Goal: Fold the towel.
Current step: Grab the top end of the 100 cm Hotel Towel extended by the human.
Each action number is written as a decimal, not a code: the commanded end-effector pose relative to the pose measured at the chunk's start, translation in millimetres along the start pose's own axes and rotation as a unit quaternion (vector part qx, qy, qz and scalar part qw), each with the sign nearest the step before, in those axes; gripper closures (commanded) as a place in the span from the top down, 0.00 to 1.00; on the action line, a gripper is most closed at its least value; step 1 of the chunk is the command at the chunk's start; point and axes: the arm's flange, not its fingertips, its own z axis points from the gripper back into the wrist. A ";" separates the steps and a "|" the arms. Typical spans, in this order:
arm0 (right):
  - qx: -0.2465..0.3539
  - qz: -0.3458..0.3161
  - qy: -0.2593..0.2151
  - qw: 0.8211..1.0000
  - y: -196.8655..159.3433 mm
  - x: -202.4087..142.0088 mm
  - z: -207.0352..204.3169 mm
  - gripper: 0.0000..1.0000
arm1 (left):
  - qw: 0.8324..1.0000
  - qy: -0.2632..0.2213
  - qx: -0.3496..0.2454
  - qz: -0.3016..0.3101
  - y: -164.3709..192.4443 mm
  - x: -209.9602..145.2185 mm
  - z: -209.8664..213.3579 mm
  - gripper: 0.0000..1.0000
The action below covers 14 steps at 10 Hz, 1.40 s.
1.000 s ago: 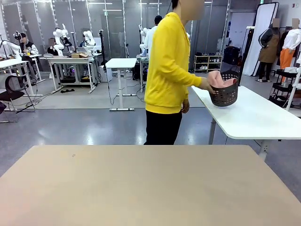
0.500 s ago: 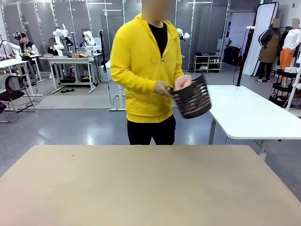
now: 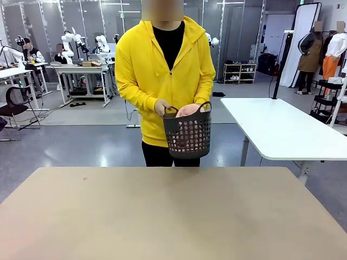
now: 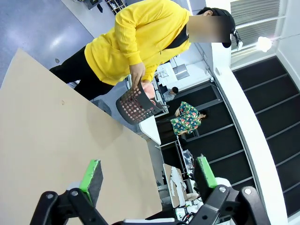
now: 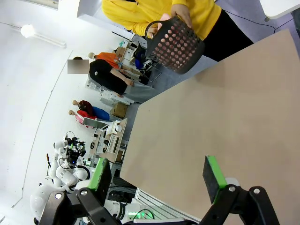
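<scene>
Tan table (image 3: 173, 216): bare top, nearest the robot.
Left gripper (image 4: 149, 173), right gripper (image 5: 157, 176): above that top, fingers spread wide, holding nothing.
Person (image 3: 162, 65), yellow hoodie: at the far edge, facing the table, holding a dark perforated basket (image 3: 188, 135) upright at the waist.
Towel (image 3: 186, 142): bunched inside the basket, pink through the holes. Its long axis and heading cannot be told.
White table (image 3: 282, 130): behind, at right.
Grey floor (image 3: 81, 146), work desks (image 3: 81, 67): beyond.
Change: a second ago the basket sat on the white table, then was carried tilted.
</scene>
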 end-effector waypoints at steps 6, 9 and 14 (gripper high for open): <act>0.005 0.002 -0.005 1.000 1.2 1.6 0.6 1.00 | 1.000 -0.001 -0.008 -0.006 -1.3 2.9 1.0 1.00; 0.005 0.002 -0.005 1.000 1.2 1.6 0.6 1.00 | 1.000 -0.001 -0.008 -0.006 -1.3 2.9 1.0 1.00; 0.005 0.002 -0.005 1.000 1.2 1.6 0.6 1.00 | 1.000 -0.001 -0.008 -0.006 -1.3 2.9 1.0 1.00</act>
